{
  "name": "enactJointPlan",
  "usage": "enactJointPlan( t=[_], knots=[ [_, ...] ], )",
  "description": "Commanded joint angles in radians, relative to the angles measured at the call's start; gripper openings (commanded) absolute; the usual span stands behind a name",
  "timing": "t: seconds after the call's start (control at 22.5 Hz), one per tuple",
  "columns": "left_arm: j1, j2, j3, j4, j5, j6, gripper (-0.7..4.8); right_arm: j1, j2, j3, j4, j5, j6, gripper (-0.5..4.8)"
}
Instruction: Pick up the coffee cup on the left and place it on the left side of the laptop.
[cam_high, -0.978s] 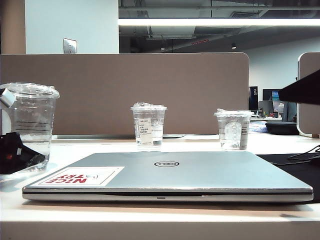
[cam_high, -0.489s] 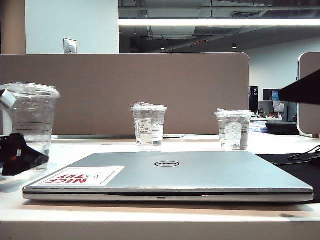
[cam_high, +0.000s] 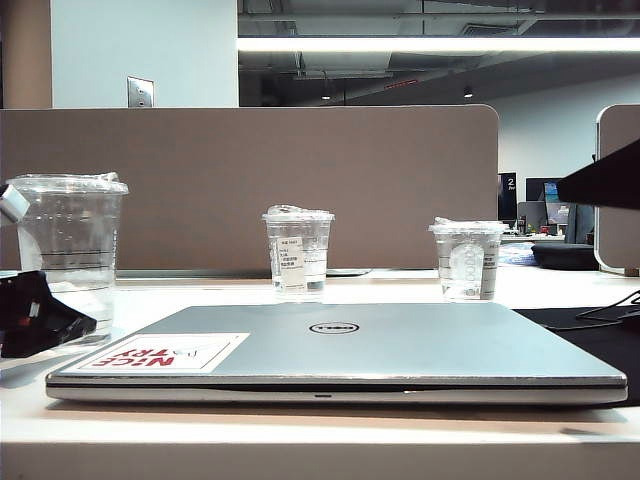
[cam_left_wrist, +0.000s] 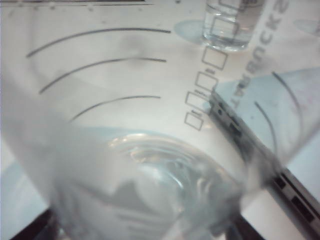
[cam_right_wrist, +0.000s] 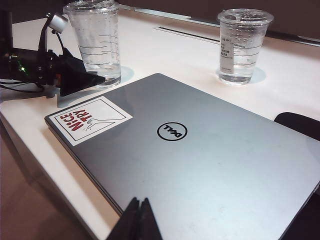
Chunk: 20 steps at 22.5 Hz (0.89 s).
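The coffee cup (cam_high: 70, 250), tall clear plastic with thin black lines and a flat lid, stands upright on the white table just left of the laptop (cam_high: 400, 345). My left gripper (cam_high: 45, 318) is at the cup's base. In the left wrist view the cup (cam_left_wrist: 125, 125) fills the frame, and the left gripper (cam_left_wrist: 142, 231) is open with one dark finger on each side of the cup. The right wrist view shows the cup (cam_right_wrist: 95, 42) beside the laptop (cam_right_wrist: 210, 160) and its "NICE TRY" sticker. My right gripper (cam_right_wrist: 140, 210) is shut and empty over the laptop's near edge.
A shorter clear cup with a white label (cam_high: 297, 255) stands behind the laptop, and one with a round logo (cam_high: 466, 260) stands to its right. A brown partition (cam_high: 250, 180) closes the back. Black cables (cam_high: 610, 310) and a dark mat lie at the right.
The coffee cup has shifted slightly right and settled lower, now upright on the table. The left gripper's jaws have spread wider around it. The right arm has not moved.
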Motion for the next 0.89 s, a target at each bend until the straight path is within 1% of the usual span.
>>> enactJointPlan(
  t=[0.04,0.22,0.4,0.62,0.76,0.8,0.84,0.89],
  knots=[
    [0.002,-0.031,-0.045,0.020,0.010,0.000,4.08,0.000,0.001,-0.004,0.018,0.002,0.000,-0.04],
    [0.003,-0.095,-0.100,0.020,0.010,0.022,4.08,0.000,0.000,-0.004,0.018,0.002,0.000,-0.04],
    [0.003,-0.193,-0.156,0.020,-0.001,0.021,4.08,0.000,0.000,-0.004,0.018,0.002,0.000,-0.04],
    [0.003,-0.261,-0.232,0.020,-0.011,0.021,4.04,0.000,-0.001,-0.004,0.018,0.002,0.000,-0.04],
    [0.004,-0.275,-0.242,-0.016,-0.018,0.013,4.01,0.000,-0.001,-0.004,0.018,0.002,0.000,-0.04],
    [0.004,-0.274,-0.242,-0.018,-0.016,0.010,3.74,0.000,-0.002,-0.004,0.018,0.002,0.000,-0.04],
    [0.004,-0.275,-0.242,-0.011,-0.016,-0.001,3.17,0.000,-0.006,-0.004,0.018,0.002,0.000,-0.04],
    [0.004,-0.275,-0.242,0.003,-0.016,-0.014,1.99,0.001,-0.006,-0.004,0.018,0.002,0.000,-0.04]
  ],
)
